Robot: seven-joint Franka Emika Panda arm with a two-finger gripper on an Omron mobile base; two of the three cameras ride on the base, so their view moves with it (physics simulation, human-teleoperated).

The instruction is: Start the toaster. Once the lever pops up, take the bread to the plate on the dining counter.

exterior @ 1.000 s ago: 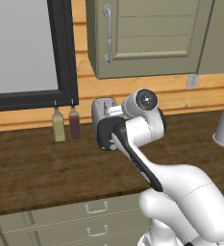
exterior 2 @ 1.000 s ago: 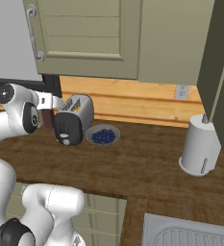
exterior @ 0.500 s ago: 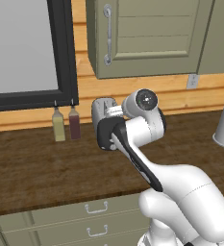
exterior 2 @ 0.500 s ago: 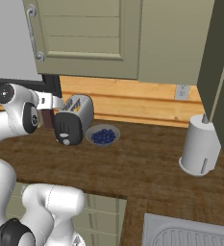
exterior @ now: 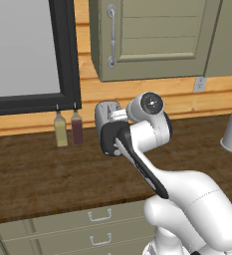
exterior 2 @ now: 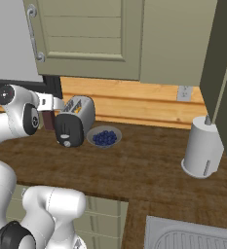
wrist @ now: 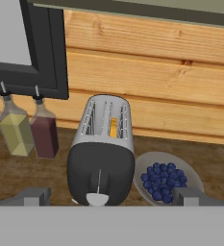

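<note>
- The toaster (wrist: 103, 158) stands at the middle of the hand view, its black end panel turned toward the hand. That suits a watch on the lever (wrist: 98, 199), the pale tab low on that panel, just above the bottom band.
- The gripper (wrist: 111, 196) sits wide open and empty. Its two grey fingertips (wrist: 32, 196) rise at the lower left and lower right, either side of the panel and touching nothing.
- I judge the arm is waiting for the lever to pop up. The toaster has been started.
- The bread (wrist: 113, 128) shows as a golden edge down in the right-hand slot, so it rides low and is being toasted.
- The hand view best shows the slot's contents and the lever. It also shows two bottles (wrist: 28, 129) at the left under the dark window frame.
- The right base view puts the toaster (exterior 2: 74, 120) at centre left with the bowl of blueberries (exterior 2: 104, 137) just beside it. A white paper roll (exterior 2: 201, 153) stands well apart at the right.
- In the left base view the arm hides only part of the toaster (exterior: 106, 109), leaving its silver side and much of its black end panel in view.
</note>
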